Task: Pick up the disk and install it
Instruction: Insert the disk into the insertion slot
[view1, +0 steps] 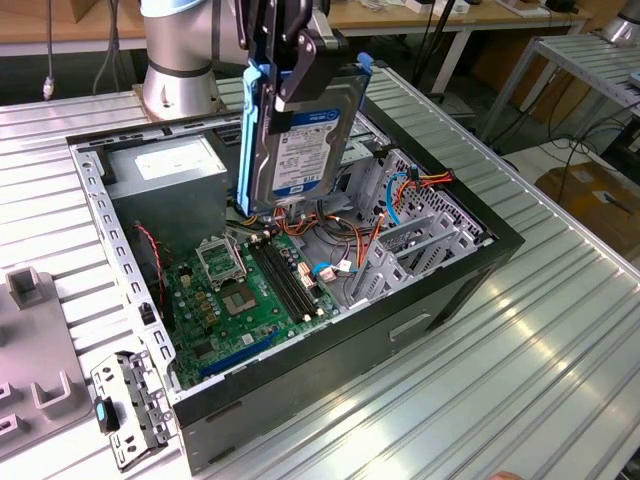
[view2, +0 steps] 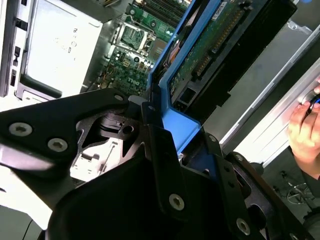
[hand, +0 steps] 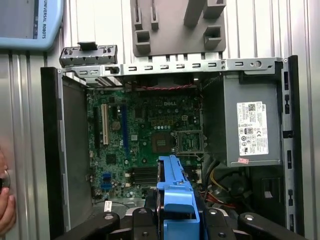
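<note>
This is a robotics lab or workshop. A robot arm's base (view1: 178, 70) stands on a ribbed metal table (view1: 560, 330), where an open computer case (view1: 330, 350) lies with its green circuit board (view1: 250, 300) bare. A grey holder plate (hand: 175, 30) and a blue-edged control tablet (hand: 30, 25) lie beside it. Behind stand workbenches (view1: 400, 22) with hanging cables (view1: 437, 45), and cardboard boxes (view1: 595, 200) sit on the floor

The ribbed aluminium tabletop (view1: 560, 330) glints with light. Behind it stands a wooden workbench (view1: 400, 18) with cables (view1: 432, 50) dangling, and a cardboard box (view1: 595, 200) sits on the floor.
</note>
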